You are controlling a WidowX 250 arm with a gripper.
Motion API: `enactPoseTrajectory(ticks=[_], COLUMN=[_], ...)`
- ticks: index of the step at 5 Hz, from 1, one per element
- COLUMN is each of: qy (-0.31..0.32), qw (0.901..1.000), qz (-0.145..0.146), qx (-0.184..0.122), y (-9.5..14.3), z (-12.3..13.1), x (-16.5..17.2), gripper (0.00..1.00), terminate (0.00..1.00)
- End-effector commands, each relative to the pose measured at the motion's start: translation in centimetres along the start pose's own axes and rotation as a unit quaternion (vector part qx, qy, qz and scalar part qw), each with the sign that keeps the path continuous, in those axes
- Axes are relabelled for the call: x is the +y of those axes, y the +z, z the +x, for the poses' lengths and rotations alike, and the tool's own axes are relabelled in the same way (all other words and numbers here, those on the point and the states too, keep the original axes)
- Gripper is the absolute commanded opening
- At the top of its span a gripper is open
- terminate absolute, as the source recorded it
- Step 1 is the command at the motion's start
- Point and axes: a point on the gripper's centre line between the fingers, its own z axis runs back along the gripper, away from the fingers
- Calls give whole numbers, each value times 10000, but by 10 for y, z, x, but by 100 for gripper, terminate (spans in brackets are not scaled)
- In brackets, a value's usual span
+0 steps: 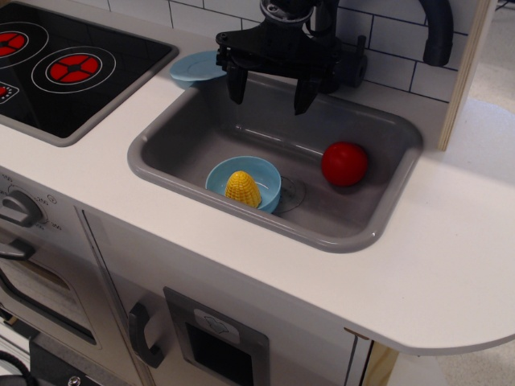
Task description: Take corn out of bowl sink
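The yellow ribbed corn [242, 189] sits inside the round light blue bowl [269, 178], which stands at the front of the grey sink [201, 133]. My black gripper [271, 90] hangs open and empty above the back of the sink, well above and behind the bowl. Its two fingers [236, 83] point down with a wide gap between them.
A red ball [344, 163] lies in the sink's right part. A flat light blue dish [195, 68] rests on the sink's back left rim. A black stovetop [68, 64] with red burners is at the left. A dark faucet [438, 32] stands behind. White countertop [451, 257] extends right.
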Motion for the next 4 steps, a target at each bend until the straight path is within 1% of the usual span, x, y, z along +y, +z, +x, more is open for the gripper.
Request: enactPoseTrajectory(ticks=[1, 2, 3, 4], qy=[0, -465, -643, -768], qw=[10000, 9979, 9958, 9955], qz=[0, -413, -652, -526], qx=[0, 197, 73, 169], y=[0, 1, -3, -14], z=[0, -32, -48, -55], x=[0, 16, 32, 40], gripper=[100, 100, 100, 100], terminate=[0, 0, 0, 0])
